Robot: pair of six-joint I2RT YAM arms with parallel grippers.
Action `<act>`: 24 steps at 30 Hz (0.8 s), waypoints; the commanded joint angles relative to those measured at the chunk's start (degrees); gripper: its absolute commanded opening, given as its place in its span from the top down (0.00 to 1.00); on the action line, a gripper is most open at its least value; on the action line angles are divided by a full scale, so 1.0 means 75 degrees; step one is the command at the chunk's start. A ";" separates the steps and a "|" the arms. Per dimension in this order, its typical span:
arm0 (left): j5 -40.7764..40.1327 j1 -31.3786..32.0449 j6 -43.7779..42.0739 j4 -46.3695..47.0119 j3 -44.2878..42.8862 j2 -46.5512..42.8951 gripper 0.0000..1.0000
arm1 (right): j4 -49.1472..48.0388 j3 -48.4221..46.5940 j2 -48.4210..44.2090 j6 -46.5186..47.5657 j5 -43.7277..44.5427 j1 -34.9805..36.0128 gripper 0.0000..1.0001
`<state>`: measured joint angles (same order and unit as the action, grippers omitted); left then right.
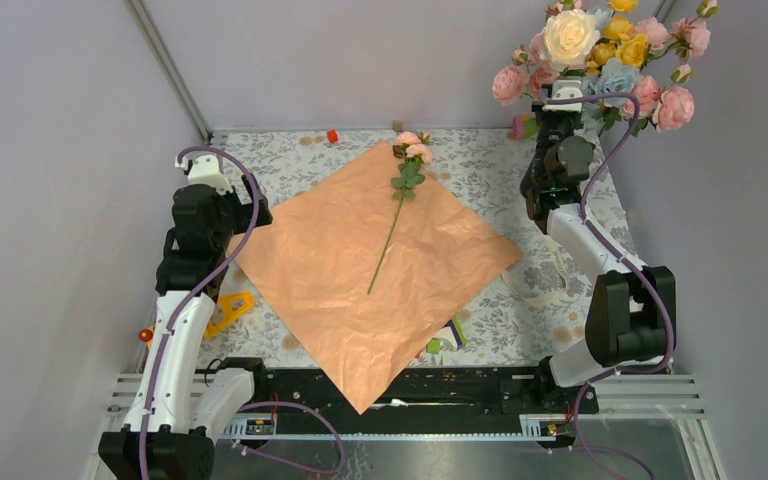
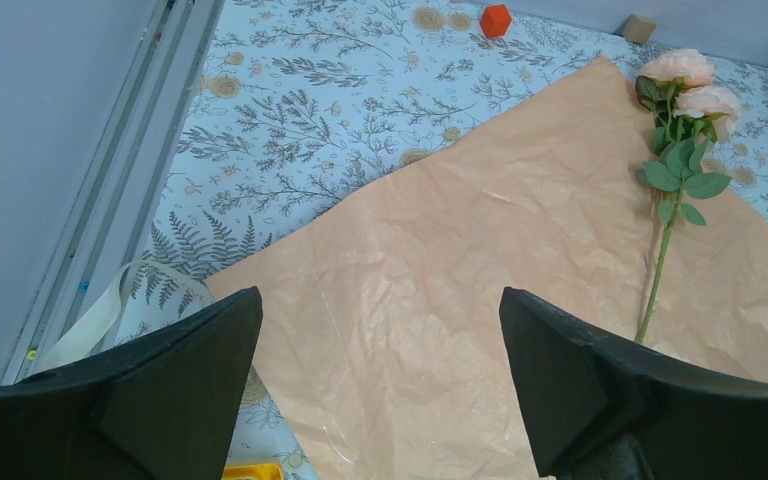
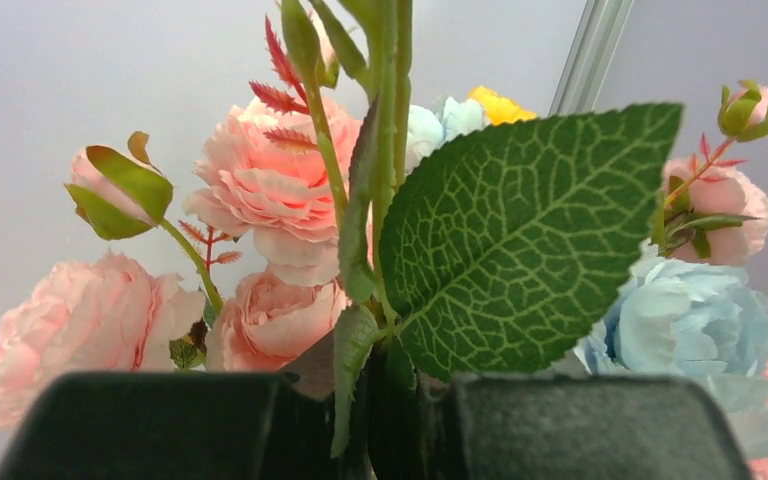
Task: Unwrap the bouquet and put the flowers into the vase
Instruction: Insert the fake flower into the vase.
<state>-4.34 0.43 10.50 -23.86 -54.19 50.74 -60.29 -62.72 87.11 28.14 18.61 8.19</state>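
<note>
The crinkled peach wrapping paper (image 1: 340, 290) (image 2: 480, 240) lies spread flat on the table. One stem of the flowers (image 1: 412, 150) (image 2: 668, 170), with two pink blooms, rests on its far corner. My right gripper (image 1: 558, 100) (image 3: 385, 405) is raised at the back right, shut on the green stems of a bunch of pink, cream, yellow and pale-blue flowers (image 1: 605, 55) (image 3: 270, 200). My left gripper (image 1: 252, 214) (image 2: 380, 345) hangs open over the paper's left corner with nothing between its fingers. The vase is hidden or out of view.
A red cube (image 1: 332, 135) (image 2: 496, 19) and a tan cube (image 1: 397, 125) (image 2: 640, 27) sit by the back wall. A yellow item (image 1: 228, 310) lies near the left arm, a pale ribbon (image 2: 95, 320) beside it. Small green bits (image 1: 434, 346) lie at the paper's front right edge.
</note>
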 commanded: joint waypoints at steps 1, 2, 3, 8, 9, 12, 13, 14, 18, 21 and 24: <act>0.0106 -0.0045 -0.0029 0.0345 0.0020 -0.0133 0.01 | -0.0252 0.0031 0.0232 -0.0341 0.0421 -0.0089 1.00; 0.0109 -0.0045 -0.0029 0.0348 0.0019 -0.0133 0.01 | -0.0241 0.0030 0.0264 -0.0376 0.0449 -0.0096 1.00; 0.0110 -0.0045 -0.0029 0.0354 0.0019 -0.0143 0.01 | -0.0235 0.0047 0.0292 -0.0396 0.0464 -0.0095 1.00; 0.0127 -0.0045 -0.0029 0.0347 0.0019 -0.0145 0.01 | -0.0170 0.0176 0.0386 -0.0485 0.0541 -0.0119 1.00; 0.0138 -0.0045 -0.0029 0.0347 0.0019 -0.0144 0.01 | -0.0150 0.0198 0.0399 -0.0509 0.0542 -0.0119 1.00; 0.0156 -0.0045 -0.0018 0.0345 0.0019 -0.0144 0.01 | -0.0122 0.0278 0.0455 -0.0572 0.0573 -0.0119 1.00; 0.0157 -0.0045 -0.0018 0.0345 0.0019 -0.0155 0.01 | -0.0118 0.0287 0.0477 -0.0582 0.0582 -0.0129 1.00; 0.0157 -0.0045 -0.0017 0.0345 0.0019 -0.0156 0.01 | -0.0117 0.0297 0.0524 -0.0587 0.0594 -0.0130 1.00; 0.0165 -0.0045 -0.0017 0.0345 0.0030 -0.0168 0.01 | -0.0068 0.0271 0.0677 -0.0632 0.0600 -0.0153 1.00; 0.0186 -0.0045 -0.0009 0.0333 0.0019 -0.0156 0.01 | -0.0019 0.0253 0.0806 -0.0646 0.0611 -0.0174 1.00; 0.0169 -0.0045 -0.0006 0.0333 0.0009 -0.0166 0.01 | -0.0023 0.0296 0.0887 -0.0678 0.0658 -0.0199 1.00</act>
<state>-3.81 0.43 10.52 -23.83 -54.15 50.61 -64.31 -61.98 91.37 24.77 20.43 7.46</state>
